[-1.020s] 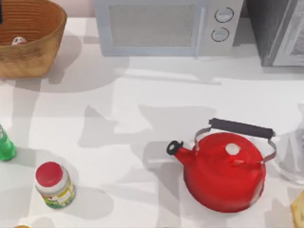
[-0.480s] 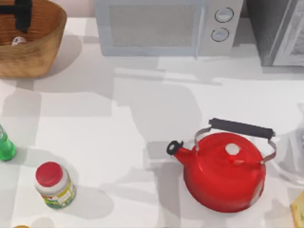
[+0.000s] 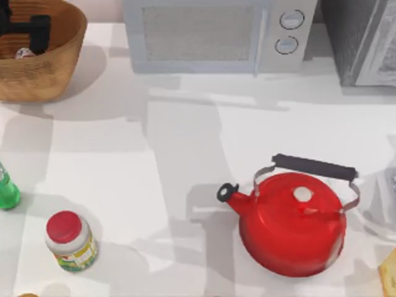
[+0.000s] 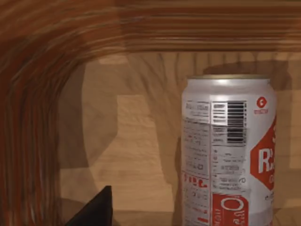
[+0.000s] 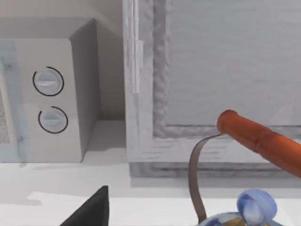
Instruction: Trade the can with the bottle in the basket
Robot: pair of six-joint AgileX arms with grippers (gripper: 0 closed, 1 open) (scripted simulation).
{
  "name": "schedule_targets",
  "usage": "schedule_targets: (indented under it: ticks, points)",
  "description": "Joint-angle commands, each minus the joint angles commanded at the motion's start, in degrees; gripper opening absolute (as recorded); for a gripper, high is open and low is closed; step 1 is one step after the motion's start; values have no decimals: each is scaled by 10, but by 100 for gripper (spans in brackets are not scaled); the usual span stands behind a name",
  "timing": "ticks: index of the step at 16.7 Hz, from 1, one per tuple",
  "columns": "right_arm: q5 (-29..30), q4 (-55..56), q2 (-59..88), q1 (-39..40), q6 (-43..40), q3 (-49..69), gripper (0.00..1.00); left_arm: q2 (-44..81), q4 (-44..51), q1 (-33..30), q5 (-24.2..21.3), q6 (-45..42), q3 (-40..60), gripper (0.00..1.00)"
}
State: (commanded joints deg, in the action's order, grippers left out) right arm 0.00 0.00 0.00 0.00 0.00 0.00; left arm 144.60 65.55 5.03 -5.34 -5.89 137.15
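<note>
The brown wicker basket (image 3: pixel 59 59) stands at the table's back left corner. Inside it is the white can (image 3: pixel 25 53), red-labelled, which stands upright on the basket floor (image 4: pixel 141 155) in the left wrist view, where the can (image 4: pixel 228 150) is close ahead. My left gripper (image 3: pixel 25 30) hangs open over the basket just behind the can, one dark fingertip (image 4: pixel 96 207) showing beside it, not touching. The green bottle (image 3: pixel 6 189) stands at the table's left edge. My right arm is parked, a fingertip (image 5: pixel 94 207) showing, open.
A red-lidded jar (image 3: pixel 69 241) stands front left near the bottle. A red kettle (image 3: pixel 291 223) with a dark handle sits front right. A microwave (image 3: pixel 210 37) lines the back, with a grey appliance (image 3: pixel 365 43) at the back right.
My left gripper has come in from the top left corner and dropped into the basket toward the can. The can, bottle and right arm have not moved.
</note>
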Motion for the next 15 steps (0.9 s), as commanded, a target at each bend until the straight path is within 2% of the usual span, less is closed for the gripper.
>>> schedule_targets:
  ticks: [14,15]
  points:
    - [0,0,0,0,0,0,100,65,-72,-5,1,5,-7,100]
    - [0,0,0,0,0,0,100,65,-72,-5,1,5,-7,92]
